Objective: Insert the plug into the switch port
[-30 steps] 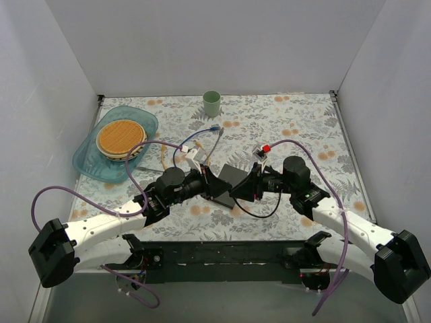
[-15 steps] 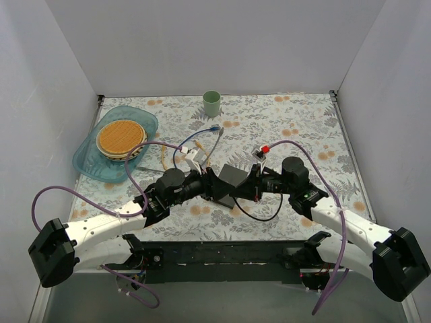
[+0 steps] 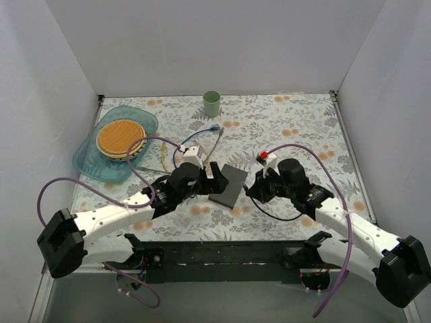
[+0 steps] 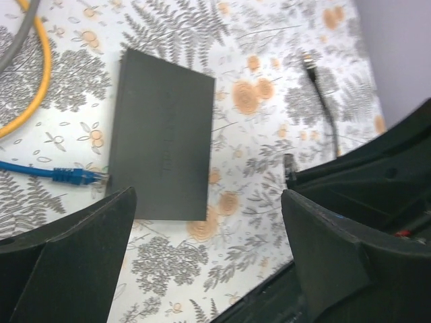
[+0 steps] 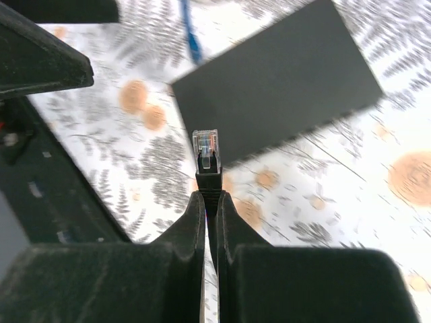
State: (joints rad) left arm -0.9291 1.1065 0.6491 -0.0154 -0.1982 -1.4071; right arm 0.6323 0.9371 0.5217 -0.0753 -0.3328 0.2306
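The switch (image 3: 227, 184), a flat dark grey box, lies on the flowered cloth between my two arms. My left gripper (image 3: 214, 173) hovers at its left edge. In the left wrist view the left gripper (image 4: 209, 269) is open with only cloth between its fingers, and the switch (image 4: 165, 151) lies just beyond them. My right gripper (image 3: 254, 188) is close to the switch's right side. It is shut (image 5: 211, 202) on the black boot of the plug (image 5: 206, 151), whose clear tip points toward the switch (image 5: 283, 81). The sockets do not show.
A blue cable's plug (image 4: 77, 176) lies against the switch's left edge, beside a yellow cable (image 4: 34, 87). A loose black cable end (image 4: 323, 101) lies on the cloth. A green cup (image 3: 211, 103) stands at the back; a teal tray (image 3: 91, 165) with plates is back left.
My left gripper has opened and let go of the plug. My right gripper has shut on the plug and drawn back slightly to the right.
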